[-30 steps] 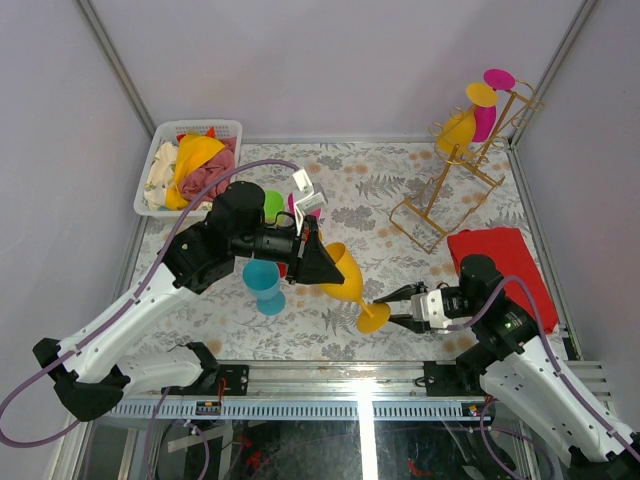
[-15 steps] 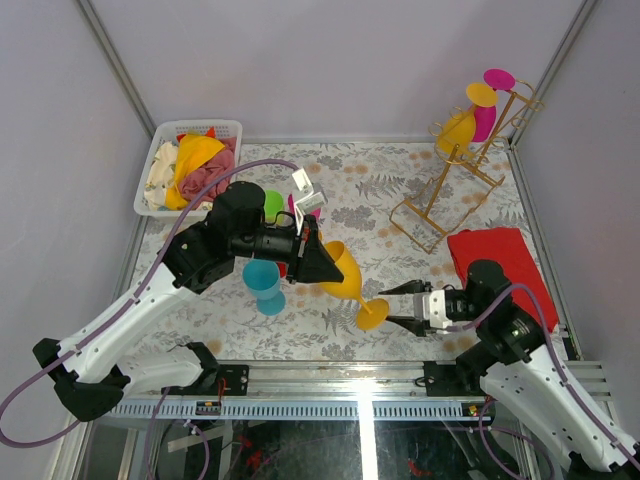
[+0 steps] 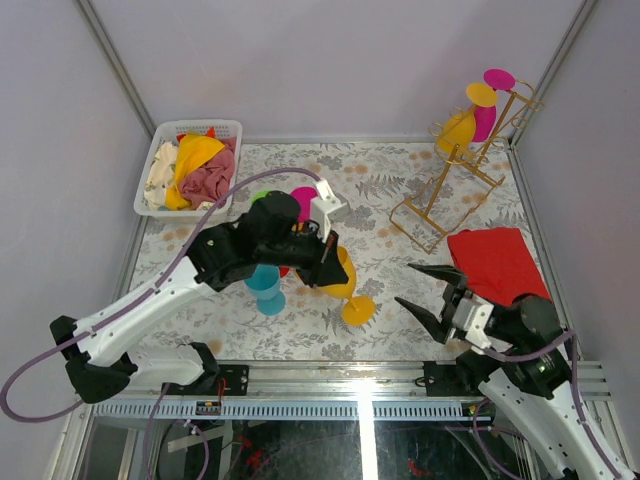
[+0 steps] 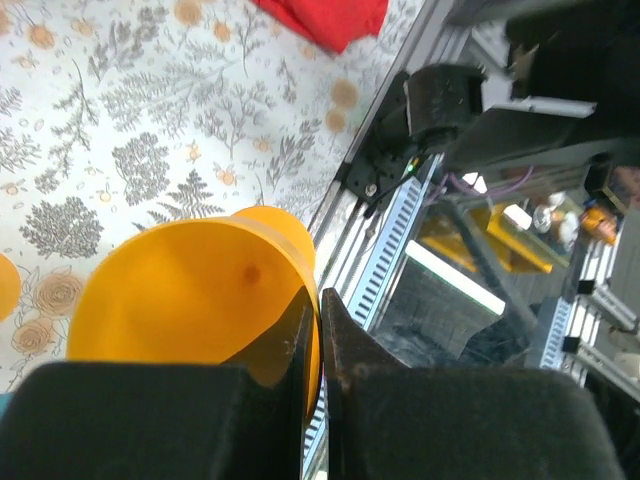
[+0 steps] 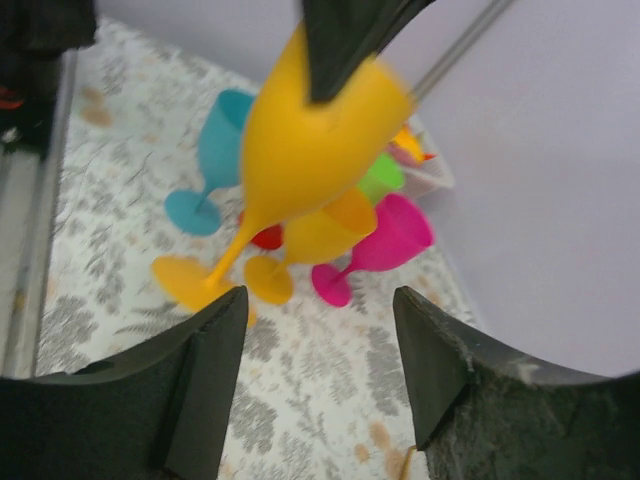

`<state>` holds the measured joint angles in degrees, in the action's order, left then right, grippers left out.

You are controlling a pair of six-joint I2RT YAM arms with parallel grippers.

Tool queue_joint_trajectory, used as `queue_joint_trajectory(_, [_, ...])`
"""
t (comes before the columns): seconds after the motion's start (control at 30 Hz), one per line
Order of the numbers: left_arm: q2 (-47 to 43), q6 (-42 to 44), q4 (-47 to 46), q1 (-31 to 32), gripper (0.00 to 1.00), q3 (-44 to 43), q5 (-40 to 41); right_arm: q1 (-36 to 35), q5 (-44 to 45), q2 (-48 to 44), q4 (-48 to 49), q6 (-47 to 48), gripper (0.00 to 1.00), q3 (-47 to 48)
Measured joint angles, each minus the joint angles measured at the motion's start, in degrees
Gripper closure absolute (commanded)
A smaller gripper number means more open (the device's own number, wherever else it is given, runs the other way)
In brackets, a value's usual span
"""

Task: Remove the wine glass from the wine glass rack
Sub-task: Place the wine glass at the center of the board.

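Jaws of our left gripper (image 3: 326,262) pinch the rim of the orange wine glass (image 3: 346,278) at frame centre, foot low over the counter (image 3: 400,180), we judge for setting down, while our right gripper (image 3: 405,285), jaws apart, hangs at lower right, the wine glass rack (image 3: 436,192) stands upper right, and we read no writing.

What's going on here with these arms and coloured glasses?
The left gripper is shut on the rim of an orange wine glass, holding it tilted beside a standing blue glass. The right gripper is open, apart from it. A yellow glass and a magenta glass hang on the gold rack.
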<state>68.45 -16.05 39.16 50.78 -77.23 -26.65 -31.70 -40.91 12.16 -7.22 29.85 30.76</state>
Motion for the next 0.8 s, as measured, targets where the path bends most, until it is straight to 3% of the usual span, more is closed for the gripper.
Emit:
queue_joint_trajectory(0.13, [3.52,1.4,2.23,7.45,1.0,-1.03,8.46,-0.02,6.73,-4.68,12.15,-9.75,0.19,-3.52])
queue_joint_trajectory(0.23, [5.97,2.12,3.39,10.99,1.0,-1.6,14.58,-0.02,17.0,-3.96,15.02,-18.49,0.16,-3.5])
queue_joint_trajectory(0.37, [7.39,2.25,5.07,12.41,1.0,-1.29,21.99,-0.02,34.58,4.28,9.03,-29.4,0.08,4.26])
queue_joint_trajectory(0.47, [7.23,2.21,4.96,12.85,1.0,0.17,26.51,0.0,43.06,12.33,1.81,-35.43,0.03,13.2])
queue_joint_trajectory(0.6, [6.58,1.79,4.74,13.6,1.0,3.58,31.28,0.04,46.29,18.51,-4.76,-41.31,0.03,20.63])
queue_joint_trajectory(0.8, [3.74,1.31,2.49,13.73,1.0,9.42,34.99,0.04,43.12,21.14,-8.09,-46.36,0.03,22.58])
